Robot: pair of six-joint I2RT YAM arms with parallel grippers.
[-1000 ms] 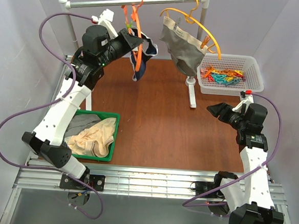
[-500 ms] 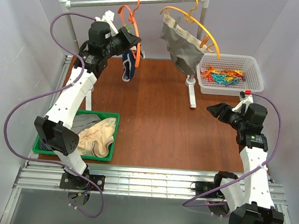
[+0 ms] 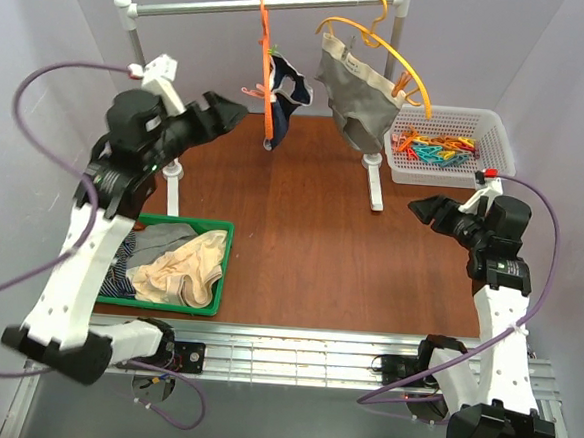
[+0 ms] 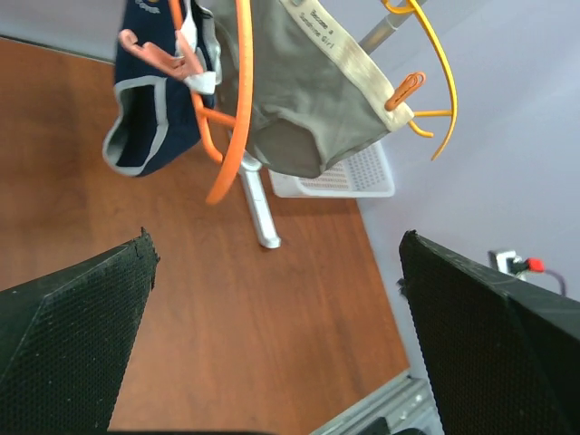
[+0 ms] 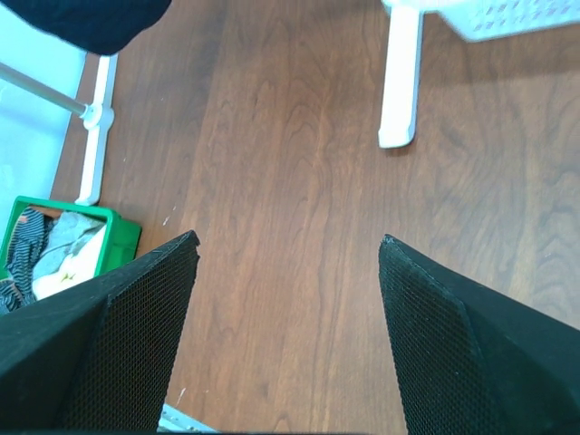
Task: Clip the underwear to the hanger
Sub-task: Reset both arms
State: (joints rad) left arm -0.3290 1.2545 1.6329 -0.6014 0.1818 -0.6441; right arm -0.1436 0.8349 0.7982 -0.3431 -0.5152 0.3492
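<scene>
The red-orange hanger (image 3: 265, 72) hangs by its hook from the rail, and the navy underwear (image 3: 287, 90) hangs from it, held by a clip near its top. In the left wrist view the hanger (image 4: 237, 109) and the underwear (image 4: 149, 118) sit at the upper left, with a pinkish clip (image 4: 159, 54) on the fabric. My left gripper (image 3: 224, 114) is open and empty, a short way left of the hanger and apart from it. My right gripper (image 3: 428, 210) is open and empty over the table's right side. The right wrist view shows a dark navy edge of the underwear (image 5: 91, 18) at the top left.
A yellow-orange hanger (image 3: 384, 45) with grey underwear (image 3: 356, 93) hangs right of the red one. A white basket (image 3: 497, 153) of coloured pegs stands at the back right. A green bin (image 3: 218, 274) with beige underwear is at the front left. The rack's foot (image 3: 376, 195) stands mid-table.
My left gripper has opened, let go of the hanger and drawn back to the left. The hanger with the underwear now hangs free on the rail. The right arm barely moved.
</scene>
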